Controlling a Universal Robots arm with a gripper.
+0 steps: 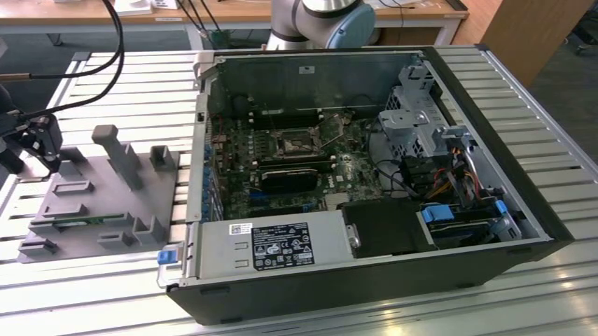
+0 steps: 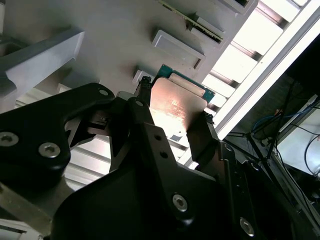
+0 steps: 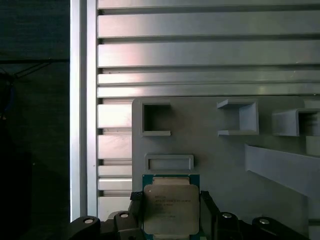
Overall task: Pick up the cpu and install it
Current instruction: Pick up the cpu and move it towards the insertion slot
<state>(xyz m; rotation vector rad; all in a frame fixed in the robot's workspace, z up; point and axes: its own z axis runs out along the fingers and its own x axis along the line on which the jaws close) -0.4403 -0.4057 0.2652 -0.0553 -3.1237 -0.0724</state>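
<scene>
In both wrist views the cpu [image 3: 170,210] [image 2: 177,102], a flat silver square with a thin green edge, sits between the two black fingers [image 3: 136,207] of my gripper [image 3: 171,204], which press on its opposite sides. It hangs just above the grey holder plate [image 3: 225,160]. In the exterior view my gripper [image 1: 43,148] is at the far left, over the back corner of that plate [image 1: 94,203], well apart from the open computer case [image 1: 523,203]. The motherboard's empty socket [image 1: 291,142] lies inside the case.
The grey plate carries upright posts [image 1: 120,155] and small pockets. Inside the case are a black block [image 1: 294,178], a white-labelled power supply box [image 1: 271,246] and bundled cables [image 1: 449,175]. Black cables [image 1: 108,56] trail over the slatted metal table [image 1: 94,280].
</scene>
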